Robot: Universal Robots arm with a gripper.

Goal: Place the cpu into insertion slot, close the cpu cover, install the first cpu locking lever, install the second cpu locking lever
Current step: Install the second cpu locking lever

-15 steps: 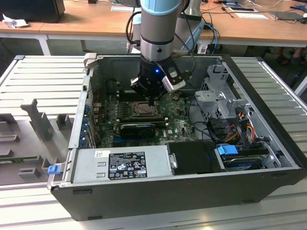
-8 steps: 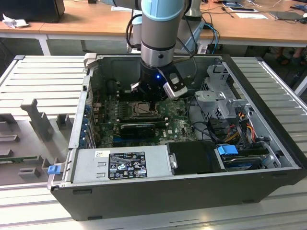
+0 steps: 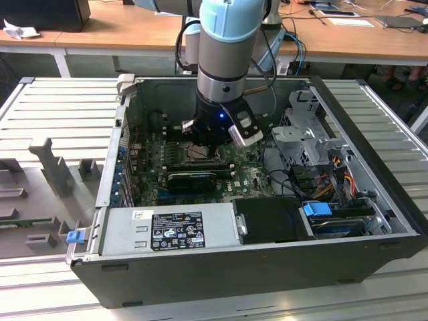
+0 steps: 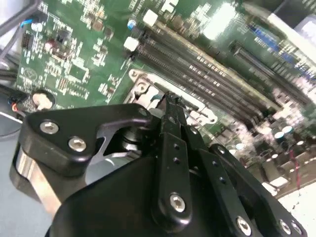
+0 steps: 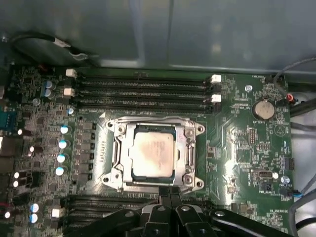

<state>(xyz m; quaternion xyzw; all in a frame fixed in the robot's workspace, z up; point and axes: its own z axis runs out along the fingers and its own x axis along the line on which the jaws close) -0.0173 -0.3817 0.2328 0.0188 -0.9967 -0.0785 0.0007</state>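
Lab room with wooden desks behind; an open PC case (image 3: pixel 374 221) lies on its side on a ribbed grey bench (image 3: pixel 60 100), green board (image 5: pixel 247 148) exposed inside. Arm reaches down into the case, gripper (image 5: pixel 169 193) low over the socket area near the middle of the board. Progress: cpu (image 5: pixel 153 155) sits in the slot (image 5: pixel 182 170), so step one looks done. Cover (image 5: pixel 190 148) appears folded down flat around the cpu, its window framing the chip, so step two looks done as well. Levers: cannot tell from these views whether either one is latched; thin metal runs along the socket sides, but their hooked or free state is not readable. Judging by that, lever work is what remains or is in hand. Gripper fingers (image 5: pixel 164 195) are pressed together, tips touching, nothing visible between them; they sit at the socket edge nearest the lower memory slots (image 5: pixel 113 202), just beside or on the cover frame, contact not certain. In the second wrist view the closed fingertips (image 4: pixel 173 111) point down at the socket corner, with the memory slots running past it. Cpu looks: flat square, pale silver-beige lid with a dull brownish smear across the middle, seated level, edges parallel to the cover frame, no visible tilt.
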